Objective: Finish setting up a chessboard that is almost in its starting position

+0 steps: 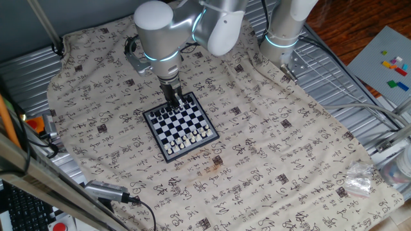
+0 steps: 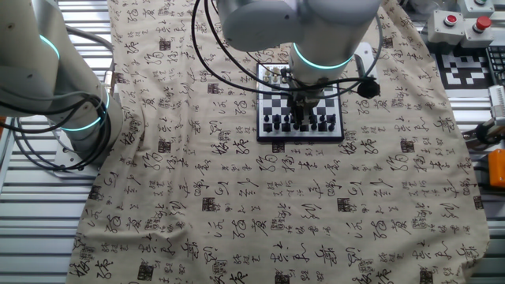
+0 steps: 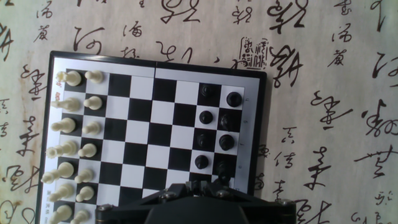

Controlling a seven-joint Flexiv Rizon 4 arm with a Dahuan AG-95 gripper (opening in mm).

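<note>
The chessboard (image 1: 170,125) lies mid-table on the printed cloth. It also shows in the other fixed view (image 2: 272,101) and in the hand view (image 3: 161,124). White pieces (image 3: 74,130) fill its left two columns in the hand view. Dark pieces (image 3: 214,127) stand on the right side, a few of them off their lines. My gripper (image 1: 174,97) is low over the board's dark-piece end (image 2: 304,110). In the hand view its fingers (image 3: 186,190) stand close together at the bottom edge, beside a dark piece (image 3: 221,178). I cannot see whether anything is between them.
A second arm's base (image 1: 282,32) stands at the far edge of the table (image 2: 71,87). A cable and a silver-grey camera (image 1: 106,190) lie at the cloth's near corner. Crumpled plastic (image 1: 358,183) lies at the right. Red buttons (image 2: 465,20) sit beyond the cloth.
</note>
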